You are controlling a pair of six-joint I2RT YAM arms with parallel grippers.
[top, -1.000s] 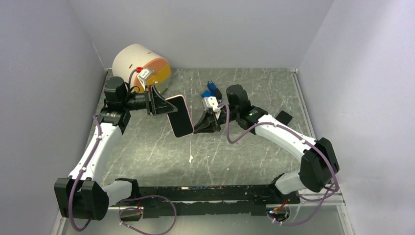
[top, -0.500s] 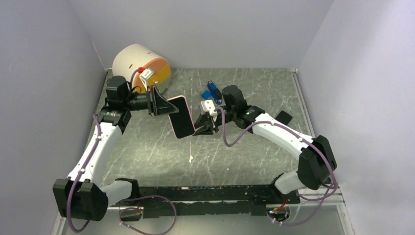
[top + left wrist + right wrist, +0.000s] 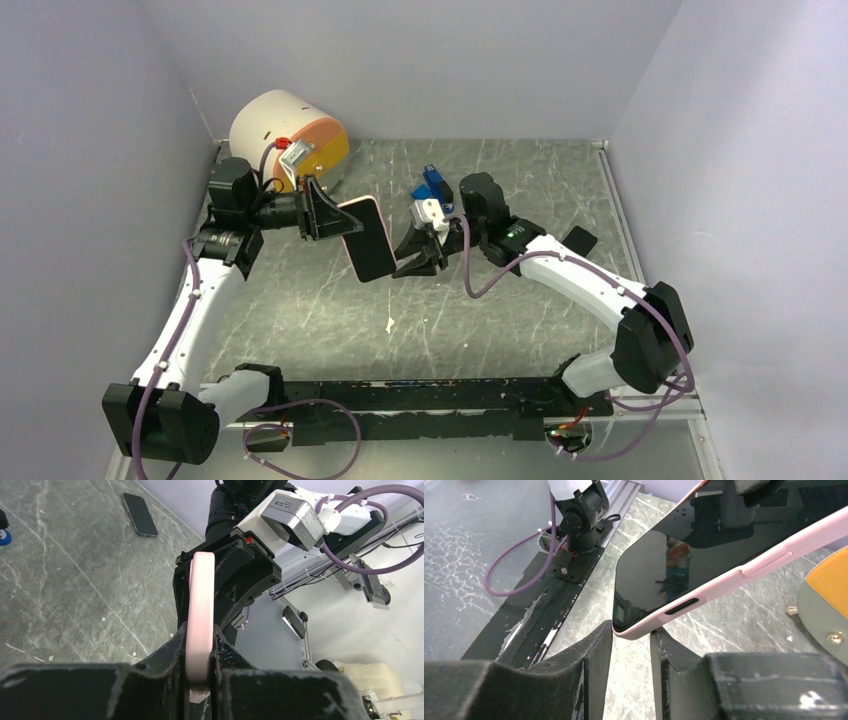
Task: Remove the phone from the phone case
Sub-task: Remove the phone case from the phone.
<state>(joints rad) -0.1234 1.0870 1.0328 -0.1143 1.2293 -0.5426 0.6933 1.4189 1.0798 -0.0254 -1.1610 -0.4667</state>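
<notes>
phone (image 3: 659, 575) in pink phone case (image 3: 201, 605), clamped edgewise above the desk (image 3: 500, 310) by our left fingers (image 3: 322, 208); right fingers (image 3: 596, 655) narrowly parted astride its corner; next, we judge: pinch, peel case off.

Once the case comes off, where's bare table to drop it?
Bare table between the two arms, nearer than the phone, holds only a white scrap. The far right corner beyond the blue object is bare too. Crowded: the roll far left, and the left gripper and right gripper at the phone.
</notes>
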